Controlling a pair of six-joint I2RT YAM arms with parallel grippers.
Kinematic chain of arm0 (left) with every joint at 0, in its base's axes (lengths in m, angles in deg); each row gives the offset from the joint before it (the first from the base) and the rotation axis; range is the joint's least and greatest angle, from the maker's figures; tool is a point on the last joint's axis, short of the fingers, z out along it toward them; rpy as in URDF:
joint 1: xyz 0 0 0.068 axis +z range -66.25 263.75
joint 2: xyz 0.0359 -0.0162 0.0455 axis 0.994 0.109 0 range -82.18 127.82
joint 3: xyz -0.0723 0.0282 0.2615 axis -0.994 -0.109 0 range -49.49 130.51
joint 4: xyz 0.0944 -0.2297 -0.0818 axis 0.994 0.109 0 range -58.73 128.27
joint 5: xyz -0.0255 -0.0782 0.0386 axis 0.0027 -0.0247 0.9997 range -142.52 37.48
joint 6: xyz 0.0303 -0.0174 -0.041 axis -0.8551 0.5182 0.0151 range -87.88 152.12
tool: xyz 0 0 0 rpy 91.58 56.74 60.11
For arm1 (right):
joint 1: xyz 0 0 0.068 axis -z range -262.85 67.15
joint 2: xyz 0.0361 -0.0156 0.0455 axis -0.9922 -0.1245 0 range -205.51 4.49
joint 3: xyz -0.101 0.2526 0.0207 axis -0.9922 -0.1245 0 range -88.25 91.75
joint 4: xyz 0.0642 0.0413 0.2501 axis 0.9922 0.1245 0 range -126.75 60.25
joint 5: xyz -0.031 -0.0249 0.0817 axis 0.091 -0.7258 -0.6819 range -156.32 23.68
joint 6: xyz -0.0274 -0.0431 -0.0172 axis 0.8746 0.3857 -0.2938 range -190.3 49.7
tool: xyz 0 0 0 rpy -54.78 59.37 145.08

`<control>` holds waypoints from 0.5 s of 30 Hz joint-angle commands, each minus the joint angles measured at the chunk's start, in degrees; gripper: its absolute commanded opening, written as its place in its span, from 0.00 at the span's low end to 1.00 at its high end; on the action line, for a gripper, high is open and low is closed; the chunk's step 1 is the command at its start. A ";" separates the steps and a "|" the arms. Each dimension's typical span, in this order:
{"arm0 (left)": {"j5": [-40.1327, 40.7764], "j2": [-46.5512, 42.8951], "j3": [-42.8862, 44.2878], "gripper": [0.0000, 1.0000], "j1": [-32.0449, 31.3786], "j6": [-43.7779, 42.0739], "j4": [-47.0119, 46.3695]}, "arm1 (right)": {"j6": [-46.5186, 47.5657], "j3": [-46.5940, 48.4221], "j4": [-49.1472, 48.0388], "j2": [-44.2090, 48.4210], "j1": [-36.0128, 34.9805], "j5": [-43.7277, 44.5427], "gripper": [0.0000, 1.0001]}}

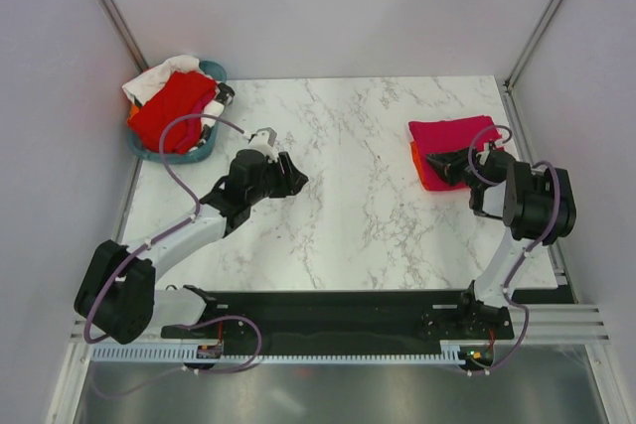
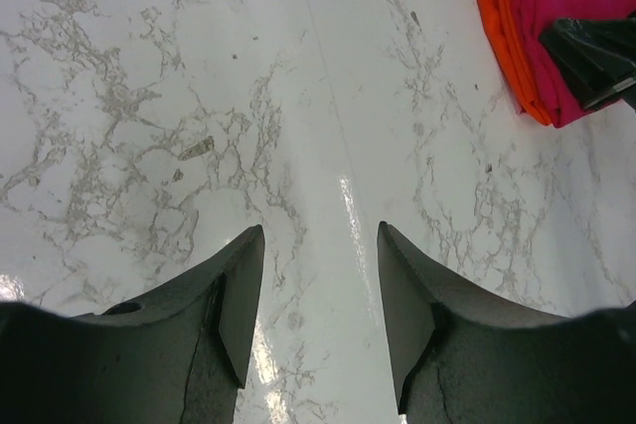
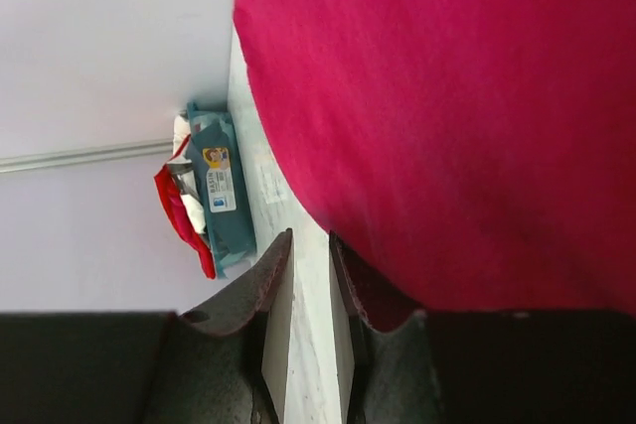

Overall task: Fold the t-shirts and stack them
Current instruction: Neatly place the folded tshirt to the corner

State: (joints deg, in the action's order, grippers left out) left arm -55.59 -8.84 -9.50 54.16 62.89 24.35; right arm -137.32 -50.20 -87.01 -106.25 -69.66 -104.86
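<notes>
Top external view has the magenta-pink t-shirt folded and lying on the folded orange t-shirt at 2 o'clock on the marble table, while the red t-shirt and white t-shirt sit heaped in the teal basket at 10 o'clock. Right gripper moves over the 9 o'clock side of that stack of 2, its jaws a slit apart with only marble between them. Left gripper hovers near the table's middle, jaws wide apart and empty.
</notes>
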 commanded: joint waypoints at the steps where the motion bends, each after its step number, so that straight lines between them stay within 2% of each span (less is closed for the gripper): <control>1: 0.35 -1.45 -0.17 0.56 0.32 -2.38 -3.10 | -0.48 0.10 -4.68 3.66 2.71 -2.06 0.28; 7: -0.97 -1.97 -0.09 0.56 0.32 -2.29 -3.19 | 1.54 2.12 4.64 12.90 6.14 -2.68 0.31; 10: -0.97 -1.97 -0.17 0.56 0.32 -2.37 -3.19 | 2.42 2.48 7.63 14.06 7.81 -2.59 0.32; 13: -1.06 -1.89 -0.17 0.56 0.32 -2.37 -3.19 | 2.25 1.25 6.32 12.05 9.39 -2.41 0.32; 15: -1.15 -1.89 -0.17 0.56 0.32 -2.46 -3.19 | 0.59 0.11 0.89 9.76 9.83 -2.41 0.32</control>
State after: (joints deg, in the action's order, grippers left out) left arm -56.09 -8.86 -9.50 54.16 62.86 23.78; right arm -136.58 -48.85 -82.25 -93.66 -60.74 -106.59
